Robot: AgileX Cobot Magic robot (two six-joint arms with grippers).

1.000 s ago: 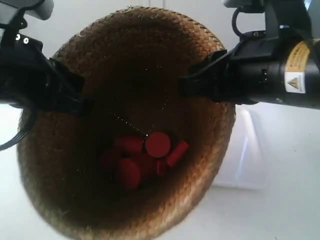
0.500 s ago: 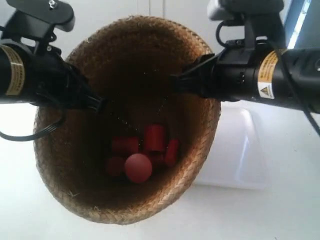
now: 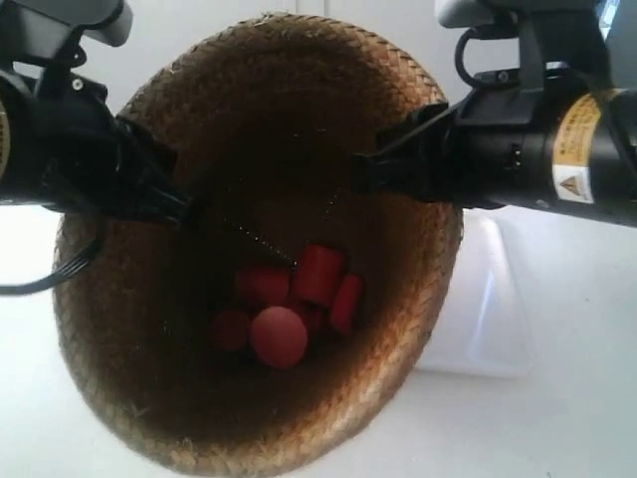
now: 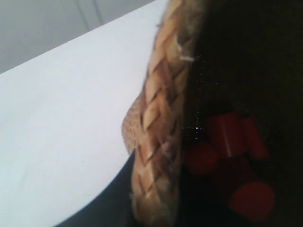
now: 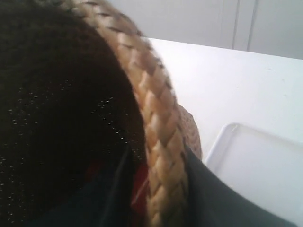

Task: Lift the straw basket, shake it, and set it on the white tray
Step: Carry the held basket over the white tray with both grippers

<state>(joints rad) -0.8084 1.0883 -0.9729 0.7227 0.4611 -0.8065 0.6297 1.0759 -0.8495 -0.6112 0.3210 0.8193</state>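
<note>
**Basket held by both tools, tray beside it**

The basket (image 3: 139, 339) fills most of the exterior view. It is tipped so that its round mouth faces the camera. At its bottom, just below the centre of the frame, lies a cluster of red pieces (image 3: 289, 304): short cylinders, some on their sides, touching one another.

Each arm grips the braided rim (image 3: 269, 25) on an opposite side. The arm at the exterior view's left reaches in from the left edge, and its tool (image 3: 184, 209) meets the rim at mid-height. The arm at the exterior view's right comes in from the upper right, its tool (image 3: 363, 174) reaching over the rim.

In the left wrist view, the left tool (image 4: 151, 208) is closed on the rim. A dark finger (image 4: 106, 208) shows outside the weave; the inner one is lost in shadow. In the right wrist view, the right tool (image 5: 158, 198) is clamped on the rim, with a dark finger (image 5: 116, 189) on each side of the braid.

The tray (image 3: 488, 299) lies flat on the white table (image 3: 567, 418) at the right of the frame, partly hidden behind the basket's right side. The basket is not set on it.
</note>
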